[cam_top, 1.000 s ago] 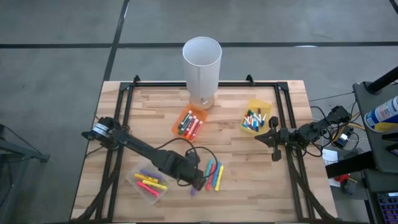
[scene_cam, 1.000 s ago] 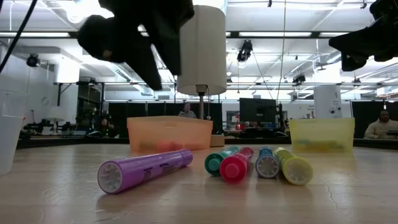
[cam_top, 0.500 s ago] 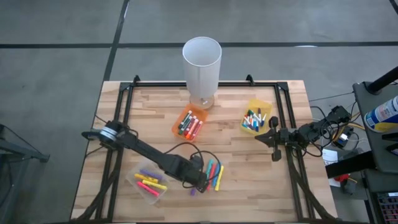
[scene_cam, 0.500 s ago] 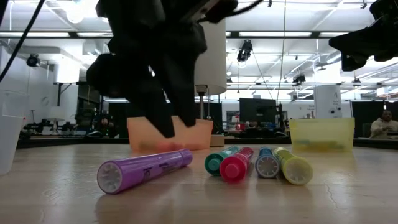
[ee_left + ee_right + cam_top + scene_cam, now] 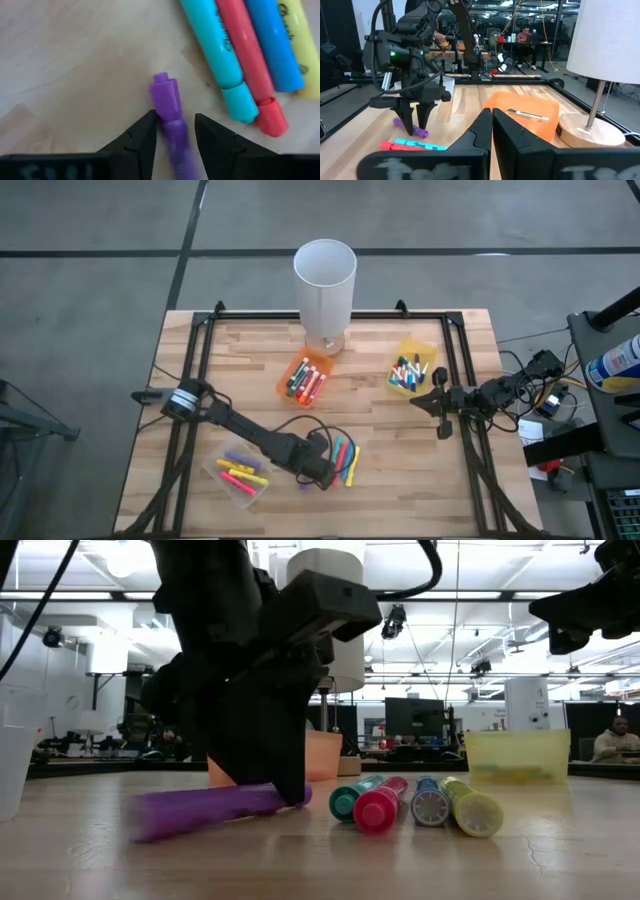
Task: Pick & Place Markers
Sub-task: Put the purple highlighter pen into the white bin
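Left gripper [image 5: 174, 131] is down at the table's [image 5: 380, 495] 6 o'clock edge, fingers spread and straddling the purple marker [image 5: 170, 112] lying flat on the wood, one fingertip touching it, not clamped. Just off at 3 o'clock from it sit 4 more markers side by side: teal [image 5: 212, 52], red [image 5: 247, 60], blue [image 5: 272, 42], yellow [image 5: 299, 35]. Black script on the barrels, looks like Sharpie but can't read it for sure. Right gripper [image 5: 437, 402] hangs over the 3 o'clock side by the yellow bin [image 5: 412, 370], fingers shut, nothing in them.
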Controlling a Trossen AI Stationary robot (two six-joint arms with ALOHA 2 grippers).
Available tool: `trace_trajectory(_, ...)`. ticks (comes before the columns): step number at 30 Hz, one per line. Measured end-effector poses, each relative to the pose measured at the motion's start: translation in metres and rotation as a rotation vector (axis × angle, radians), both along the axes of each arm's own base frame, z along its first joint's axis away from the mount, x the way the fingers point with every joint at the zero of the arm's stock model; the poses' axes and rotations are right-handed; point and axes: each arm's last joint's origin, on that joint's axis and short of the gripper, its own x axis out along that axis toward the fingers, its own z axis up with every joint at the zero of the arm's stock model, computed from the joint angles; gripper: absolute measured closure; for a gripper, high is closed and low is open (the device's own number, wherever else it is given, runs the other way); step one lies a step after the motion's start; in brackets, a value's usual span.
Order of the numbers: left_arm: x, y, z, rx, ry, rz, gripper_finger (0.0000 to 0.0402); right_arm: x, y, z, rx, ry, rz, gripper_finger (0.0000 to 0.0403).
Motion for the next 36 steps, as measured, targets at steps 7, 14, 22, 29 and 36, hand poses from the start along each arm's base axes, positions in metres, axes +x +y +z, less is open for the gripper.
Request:
trace_trajectory(7,-0.001,0.0,-0.006,0.03,0.036,-0.064,0.0267,0.0,0.0,0.0,0.0,0.0,0.0,0.0394)
trace_trajectory(14,-0.002,0.001,-0.003,0.042,0.043,-0.092,0.0337,0.0,0.0,0.0,0.0,0.0,0.0,0.0394)
trace_trajectory(22,0.002,0.001,0.014,0.057,0.027,-0.166,0.0353,0.0,0.0,0.0,0.0,0.0,0.0,0.0394)
trace_trajectory(29,-0.011,0.001,0.06,0.12,0.13,-0.186,0.0353,0.0,0.0,0.0,0.0,0.0,0.0,0.0394)
trace_trajectory(36,-0.05,-0.013,0.096,0.248,0.323,-0.432,0.0353,0.0,0.0,0.0,-0.001,0.001,0.0,0.0394)
